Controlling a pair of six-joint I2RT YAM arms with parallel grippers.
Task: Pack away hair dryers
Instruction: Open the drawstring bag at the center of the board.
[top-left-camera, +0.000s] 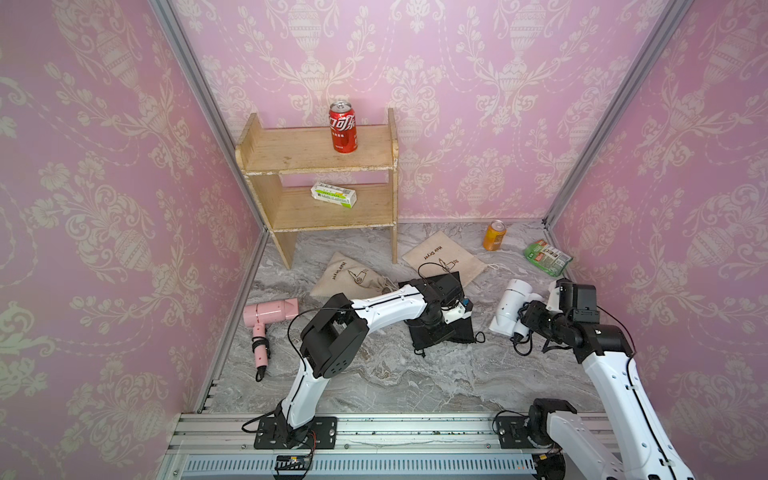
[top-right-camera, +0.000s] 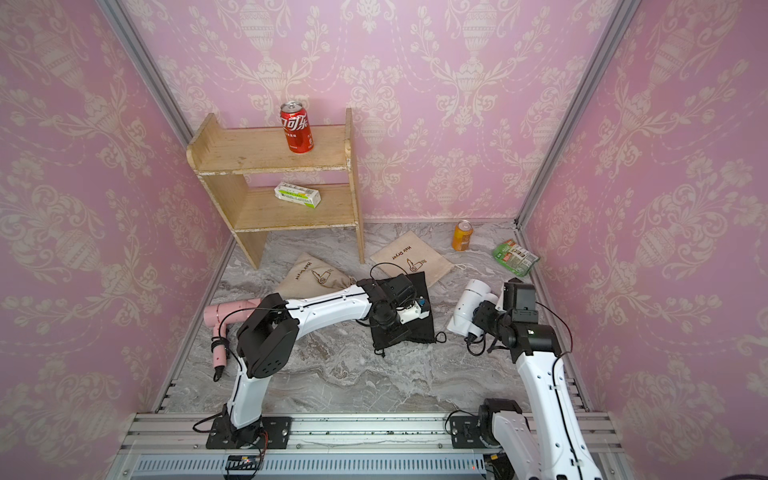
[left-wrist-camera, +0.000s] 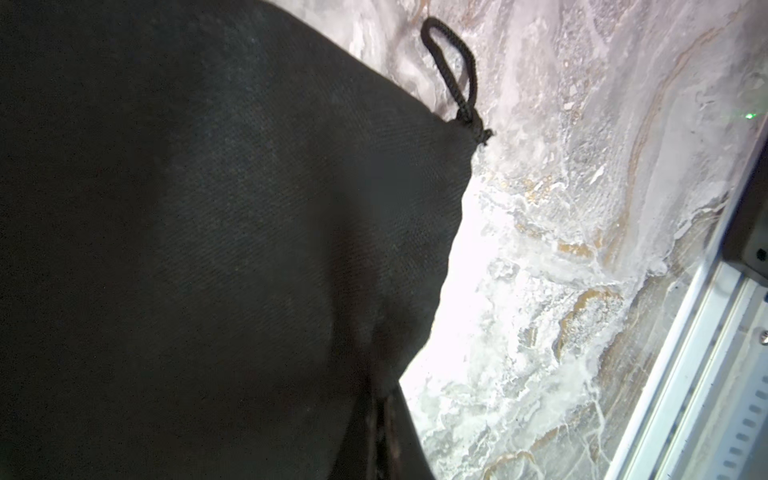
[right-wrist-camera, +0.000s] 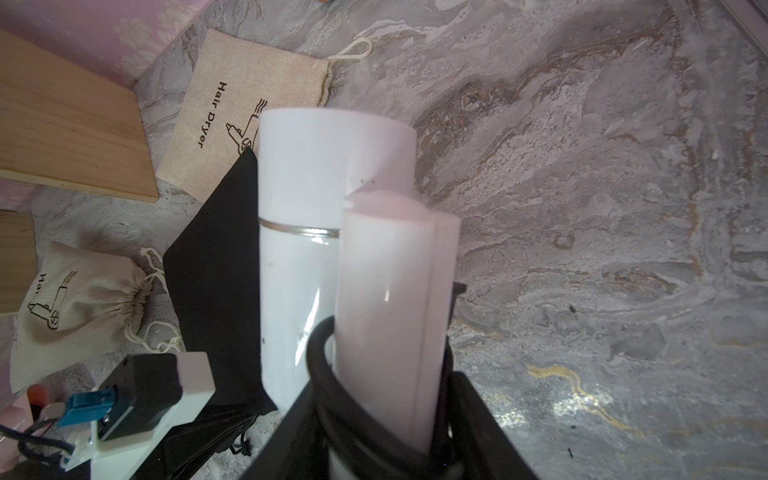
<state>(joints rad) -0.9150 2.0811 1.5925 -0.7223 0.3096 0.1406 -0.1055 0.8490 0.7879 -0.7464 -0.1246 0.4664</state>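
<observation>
The white hair dryer (top-left-camera: 509, 307) is clear of the worktop (top-left-camera: 395, 374) near its right edge, handle folded against the barrel and the black cord looped round its rear end. The right gripper (top-left-camera: 524, 321) is clamped on that rear end, over handle and cord together.

Just beside it, toward the middle, lies the black pouch (top-left-camera: 461, 328). The left gripper (top-left-camera: 438, 330) is pressed down on it with its jaws clenched. In the left wrist view the cloth gathers toward them, so we judge it pinches the fabric.

The pink hair dryer (top-left-camera: 270, 311) lies unpacked at the left edge. Of the two beige pouches toward the back, one (top-left-camera: 349, 276) bulges with its string drawn and the other (top-left-camera: 440, 257) lies flat, partly under the black pouch.

What worries us:
- We cannot see an open mouth on the black pouch. A pinch through both layers would keep it shut, and the barrel would only push the bag along the smooth marble.
- The cord loop hanging below the grip could catch on the hem.
- A grip over cord and handle may let the dryer twist.
- The two wrists are close and could collide.
</observation>
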